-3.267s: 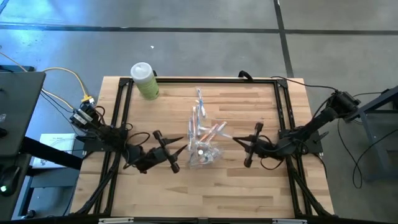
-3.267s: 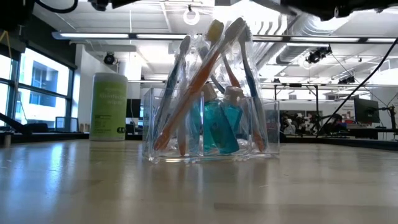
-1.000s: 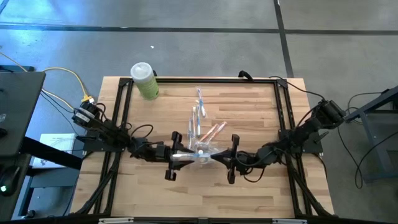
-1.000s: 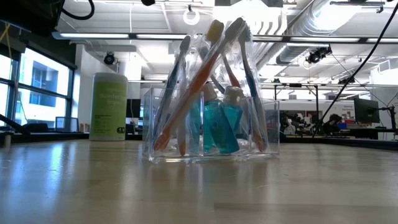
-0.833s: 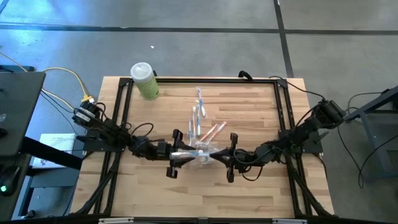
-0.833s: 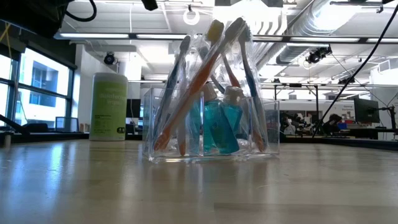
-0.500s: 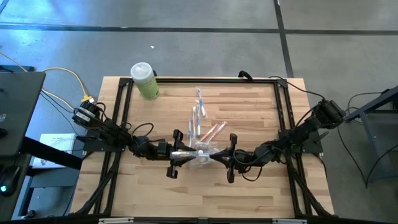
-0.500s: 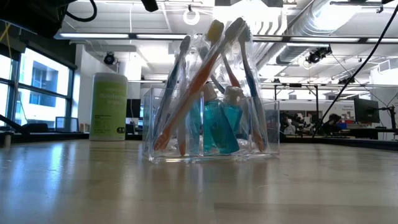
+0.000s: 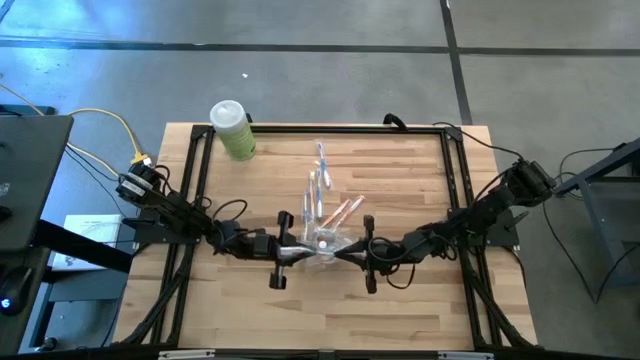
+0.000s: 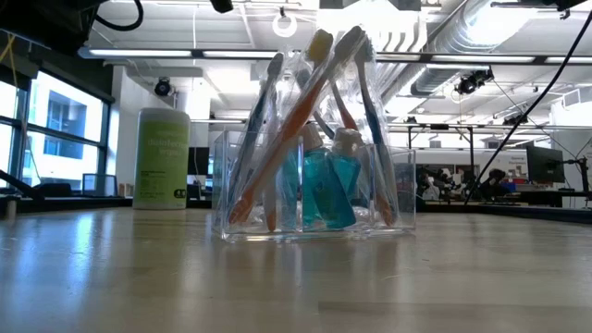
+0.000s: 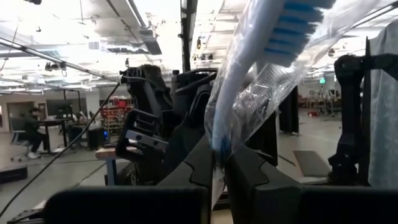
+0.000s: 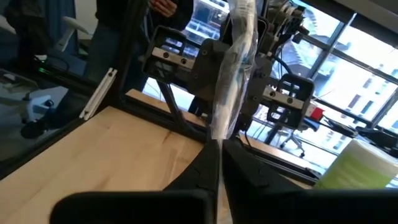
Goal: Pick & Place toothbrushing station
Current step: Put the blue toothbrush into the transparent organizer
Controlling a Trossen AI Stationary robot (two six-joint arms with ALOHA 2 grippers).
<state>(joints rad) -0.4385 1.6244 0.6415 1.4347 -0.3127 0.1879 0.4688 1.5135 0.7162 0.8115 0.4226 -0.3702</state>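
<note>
Clear, crinkly plastic wraps the brushes in the toothbrushing station (image 9: pixel 325 225), a see-through holder of teal and orange brushes standing mid-table (image 9: pixel 400 310). My left gripper (image 9: pixel 297 251) is pinched shut on a wrapped blue-bristled brush (image 11: pixel 283 31); my right gripper (image 9: pixel 348 256) pinches the opposite side. I judge it light, slippery and top-heavy, so gripping low suits best.

Bright overhead ceiling lights, window glare, soft tabletop reflections, blurred near foreground in wrist views

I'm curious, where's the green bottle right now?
In the high view the green bottle stands at the table's far left corner, apart from the toothbrush holder mid-table.
</note>
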